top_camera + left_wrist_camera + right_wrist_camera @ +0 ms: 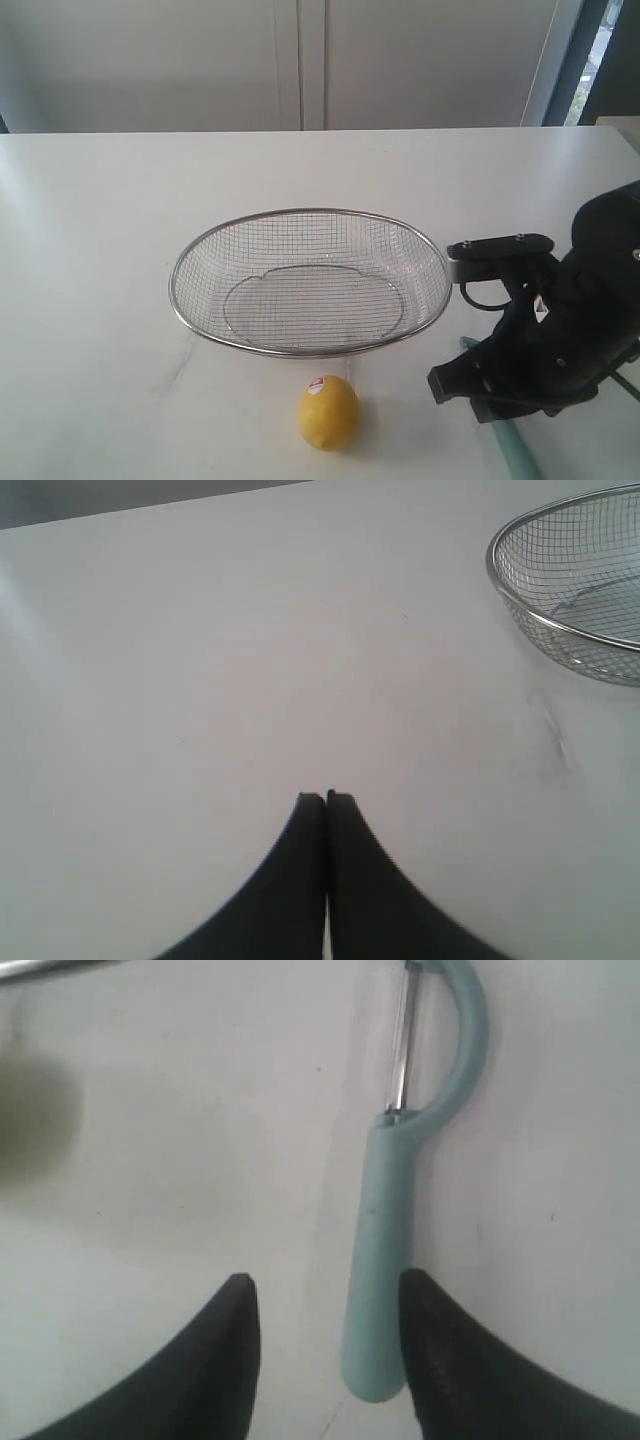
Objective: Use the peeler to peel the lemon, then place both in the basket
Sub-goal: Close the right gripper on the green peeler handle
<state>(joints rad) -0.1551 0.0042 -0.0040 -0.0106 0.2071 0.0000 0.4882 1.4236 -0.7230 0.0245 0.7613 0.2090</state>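
Observation:
A yellow lemon with a small red-and-white sticker lies on the white table, in front of the wire-mesh basket. The pale teal peeler lies flat on the table, partly hidden under the right arm in the exterior view, where its handle pokes out. My right gripper hangs open just over the handle's end, which sits between the fingers close against one of them. My left gripper is shut with nothing in it, over bare table away from the basket's rim.
The white table runs back to a pale wall. The right arm's black body stands beside the basket's right end. A dark window strip is at the far right.

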